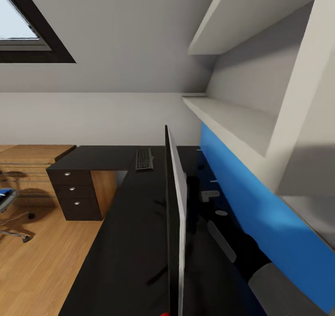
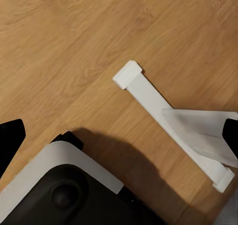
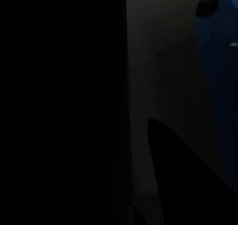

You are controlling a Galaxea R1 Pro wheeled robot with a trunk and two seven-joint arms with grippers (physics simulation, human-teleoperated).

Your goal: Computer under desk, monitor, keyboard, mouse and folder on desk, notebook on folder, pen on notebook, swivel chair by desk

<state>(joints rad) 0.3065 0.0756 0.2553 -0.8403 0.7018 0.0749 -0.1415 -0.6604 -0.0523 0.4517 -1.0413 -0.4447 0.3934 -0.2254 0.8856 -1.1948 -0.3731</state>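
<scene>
The monitor (image 1: 173,223) stands on the glossy black desk (image 1: 125,223) and I see it edge-on, black in front and white behind. The keyboard (image 1: 144,159) lies at the desk's far end. At the far left the swivel chair (image 1: 10,213) stands on the floor with the blue folder (image 1: 4,196) on its seat. My right arm (image 1: 279,286) reaches in behind the monitor. In the right wrist view one dark finger (image 3: 173,180) shows beside the monitor's black back (image 3: 59,106). My left gripper (image 2: 124,128) hangs open over the floor, with nothing between its fingers.
A drawer unit (image 1: 77,193) with silver knobs sits under the desk's far wing. A long blue panel (image 1: 260,209) and white shelves (image 1: 232,116) line the wall on the right. Below my left gripper is the desk's white leg foot (image 2: 163,111), and my own base (image 2: 59,185).
</scene>
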